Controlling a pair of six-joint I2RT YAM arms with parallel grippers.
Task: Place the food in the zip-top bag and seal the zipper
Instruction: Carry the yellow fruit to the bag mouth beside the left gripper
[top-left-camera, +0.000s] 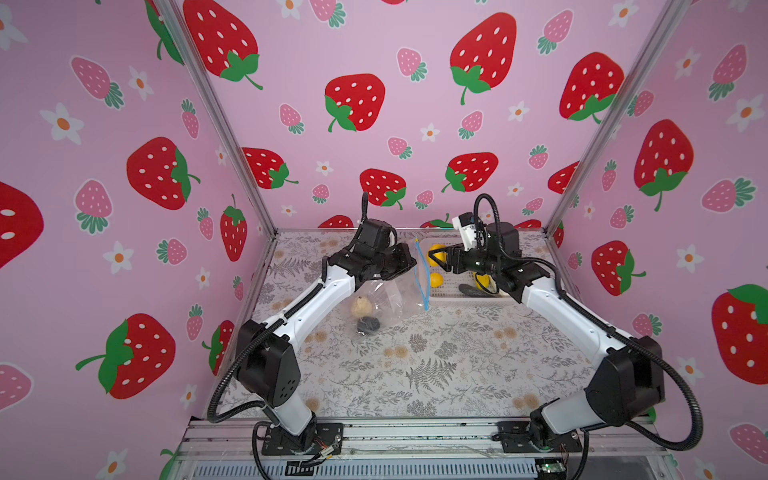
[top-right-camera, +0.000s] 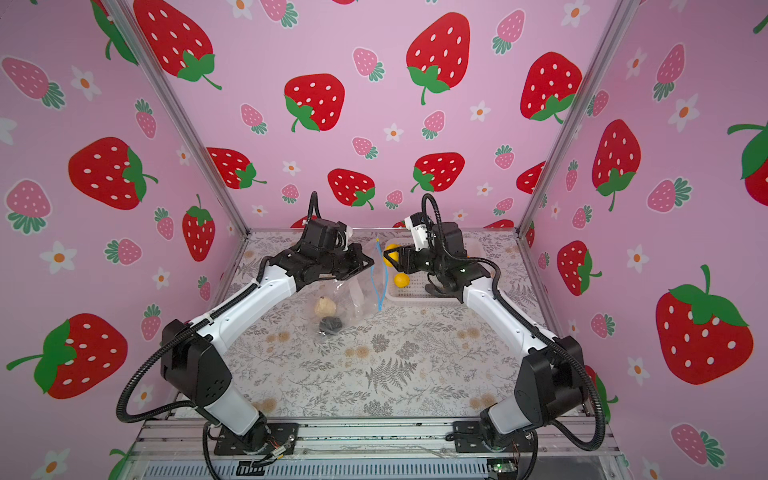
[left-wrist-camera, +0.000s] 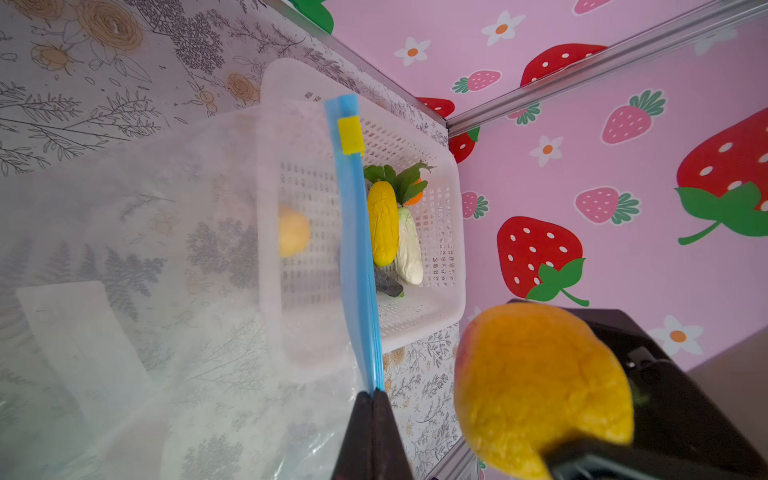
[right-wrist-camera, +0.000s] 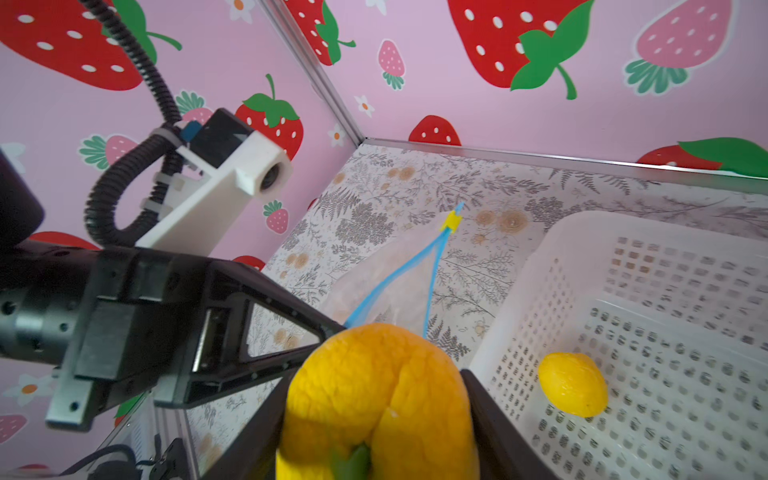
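Yellow fruit (right-wrist-camera: 374, 399) in R gripper (right-wrist-camera: 378, 374)

One zip-top bag (top-left-camera: 395, 291), one basket (top-left-camera: 465, 302), two arms (top-left-camera: 309, 297).

pink walls (top-left-camera: 374, 41) printed with red and pink strawberries and white flowers close in three sides, joined by silver corner posts (top-left-camera: 220, 120). the tabletop (top-left-camera: 415, 357) wears a pale covering of grey ferns and tan blossoms. soft, even light.

The right tool (right-wrist-camera: 378, 403) clamps a yellow-orange fruit (right-wrist-camera: 374, 374) beside the white basket (right-wrist-camera: 540, 257); a lemon (right-wrist-camera: 572, 384) lies inside it, the parted blue zipper (right-wrist-camera: 399, 278) just outside.
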